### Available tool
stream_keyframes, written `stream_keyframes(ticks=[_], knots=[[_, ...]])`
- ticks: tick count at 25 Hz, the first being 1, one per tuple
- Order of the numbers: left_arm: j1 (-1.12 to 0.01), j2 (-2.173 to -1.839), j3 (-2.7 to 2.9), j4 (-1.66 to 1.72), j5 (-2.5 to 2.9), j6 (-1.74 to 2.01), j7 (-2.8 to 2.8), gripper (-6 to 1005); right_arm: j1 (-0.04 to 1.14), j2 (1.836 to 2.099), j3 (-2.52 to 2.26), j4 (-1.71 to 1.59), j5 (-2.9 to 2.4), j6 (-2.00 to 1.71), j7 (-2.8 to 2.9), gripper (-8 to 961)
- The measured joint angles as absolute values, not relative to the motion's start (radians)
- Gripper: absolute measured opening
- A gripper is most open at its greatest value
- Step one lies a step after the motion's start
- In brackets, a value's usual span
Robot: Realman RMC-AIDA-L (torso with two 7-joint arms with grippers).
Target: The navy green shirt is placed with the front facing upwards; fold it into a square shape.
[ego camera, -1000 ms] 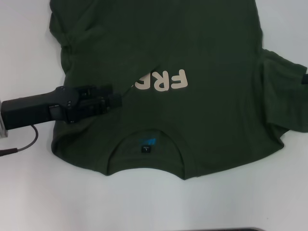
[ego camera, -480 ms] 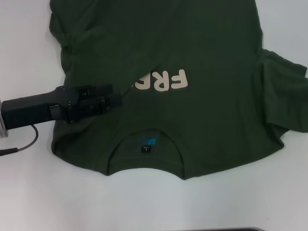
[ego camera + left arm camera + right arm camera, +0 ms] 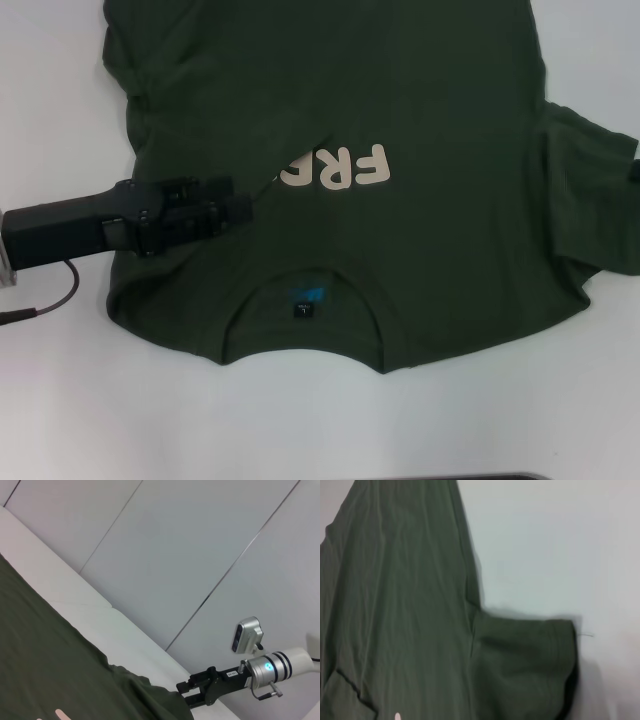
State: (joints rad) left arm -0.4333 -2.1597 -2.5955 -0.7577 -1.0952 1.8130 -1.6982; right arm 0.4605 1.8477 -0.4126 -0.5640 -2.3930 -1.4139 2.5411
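Partly folded navy green shirt point(image 3: 400, 120) — lettering point(image 3: 345, 168) half-hidden.

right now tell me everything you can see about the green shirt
The navy green shirt is dark olive, soft cotton-looking fabric, lying front up on the white table. Its collar with a blue neck label faces the robot. Its left side is folded inward, hiding part of the cream lettering. The left claw hovers over that fold. The right sleeve is still spread out.
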Motion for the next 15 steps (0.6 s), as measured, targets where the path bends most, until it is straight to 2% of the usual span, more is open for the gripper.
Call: stream_keyframes(ticks=[6,15], knots=[[-0.433,-2.160,-2.595,-0.758,-1.095,1.812,-1.698,582,0.478,1.844,-0.411,-0.526,-2.393,-1.400,2.549,581],[-0.437,-2.160,-2.595,-0.756,-1.095,1.812,-1.696,582,0.487,1.852,-0.411,-0.517,-2.393,-1.367,2.557,568]])
